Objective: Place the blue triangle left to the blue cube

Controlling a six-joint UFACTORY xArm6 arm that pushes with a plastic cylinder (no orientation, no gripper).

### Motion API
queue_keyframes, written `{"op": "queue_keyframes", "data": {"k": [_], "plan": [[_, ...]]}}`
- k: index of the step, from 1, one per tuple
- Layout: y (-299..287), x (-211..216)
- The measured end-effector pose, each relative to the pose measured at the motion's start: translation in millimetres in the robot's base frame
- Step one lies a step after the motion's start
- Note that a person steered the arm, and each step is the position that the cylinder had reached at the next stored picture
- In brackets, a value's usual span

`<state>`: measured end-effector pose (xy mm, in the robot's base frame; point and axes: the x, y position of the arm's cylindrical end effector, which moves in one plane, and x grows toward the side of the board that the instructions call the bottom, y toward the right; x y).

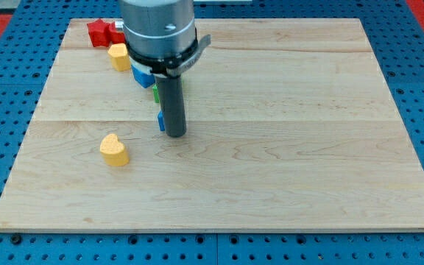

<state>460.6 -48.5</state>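
My tip [176,134] rests on the wooden board [285,147] left of its middle. A small blue block [161,121], mostly hidden behind the rod, touches or nearly touches the rod's left side; its shape cannot be made out. Another blue block [141,76] sits higher up, partly hidden under the arm's grey body. A green block [155,93] peeks out between the two, also mostly hidden.
A yellow heart-shaped block [114,149] lies at the view's lower left of my tip. A second yellow block [119,57] and a red block [103,32] sit near the board's top left corner. The arm's grey body [159,29] covers the top.
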Motion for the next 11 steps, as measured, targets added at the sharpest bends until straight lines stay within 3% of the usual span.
{"op": "queue_keyframes", "data": {"k": [1, 3, 4, 5, 6, 8, 9, 11], "plan": [[64.8, -7.2], [-76.2, -13.9], [-83.6, -24.9], [-13.3, -24.9], [-35.7, -43.3], [-135.3, -48.4], [-134.7, -60.3], [-70.0, -88.0]]}}
